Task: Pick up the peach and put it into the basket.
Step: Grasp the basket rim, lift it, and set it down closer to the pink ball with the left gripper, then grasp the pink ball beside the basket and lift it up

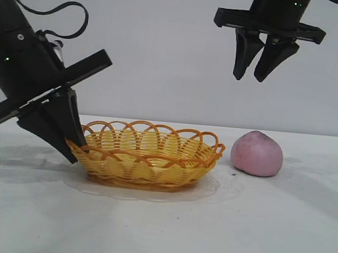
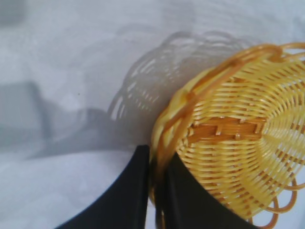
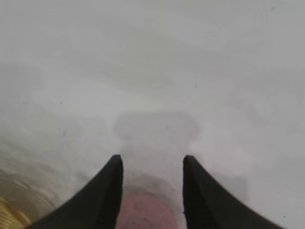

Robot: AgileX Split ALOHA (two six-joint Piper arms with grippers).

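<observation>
The peach (image 1: 257, 154) sits on the white bench (image 1: 160, 226), just beside the basket (image 1: 146, 155), toward the bench's right edge. The right pincer (image 1: 254, 76) hangs above the peach, spread and empty. The left pincer (image 2: 155, 191) straddles the basket's rim, one finger either side.

This looks like a robotics lab test station rather than a home. A plain white surface (image 1: 160, 232) runs up to a bare pale-grey backdrop (image 1: 163, 55). Two black robot arms carry cabling, the left arm (image 1: 20, 66) at nine o'clock and the right arm (image 1: 273, 17) at one o'clock. The only props are a wicker basket (image 1: 148, 160) and a peach (image 1: 256, 154).
</observation>
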